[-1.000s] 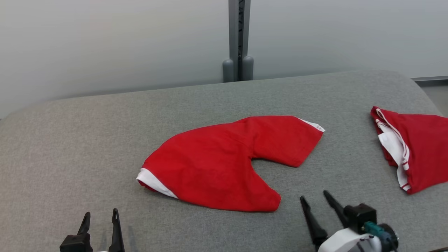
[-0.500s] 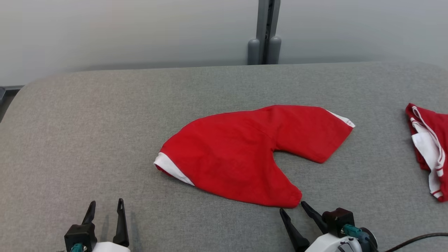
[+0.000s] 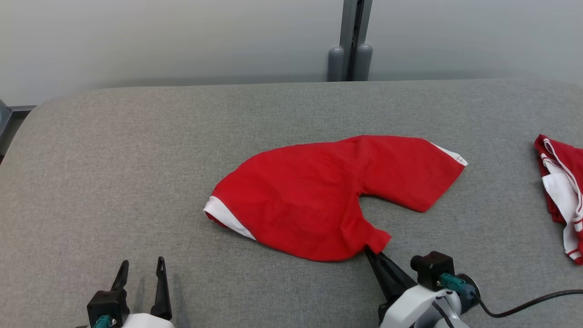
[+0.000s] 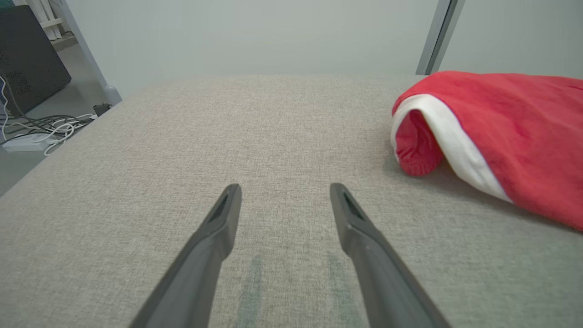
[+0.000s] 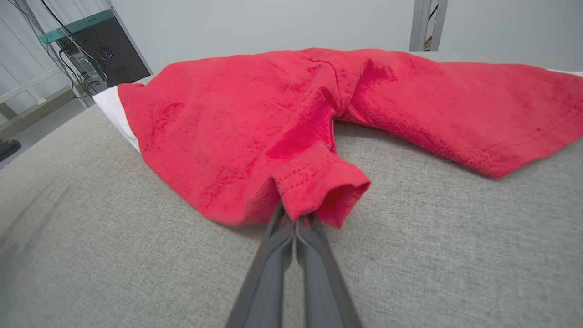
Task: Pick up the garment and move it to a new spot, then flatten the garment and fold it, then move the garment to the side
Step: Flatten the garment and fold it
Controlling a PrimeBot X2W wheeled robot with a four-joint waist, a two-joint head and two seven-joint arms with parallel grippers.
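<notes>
The hold is thin: the right gripper (image 3: 371, 249) has its jaws clenched on nothing more than the hemmed corner of the red garment (image 3: 319, 196), the near tip of one lobe. A pinch that small may slip free once the full weight of the cloth hangs from it, or it may have caught one layer alone, so the piece peels open as it rises. Lifted by this single corner, the cloth would likely dangle and bunch (more to flatten afterwards), and a wide sweep to the right could drag it into the second red-and-white garment (image 3: 562, 191) lying at the right edge of the desk (image 3: 114, 150). The red garment itself lies near the middle of the grey desk, fairly flat, with a white band (image 3: 223, 216) at its left end and the pinched corner puckered up off the surface. The right arm reaches in low from the near right, jaws slanting up and leftward in the head view, a black cable (image 3: 524, 306) trailing from the wrist. The left gripper (image 3: 142, 262) sits low at the near left, jaws released and holding nothing, pointing away from the robot, apart from the white band.
</notes>
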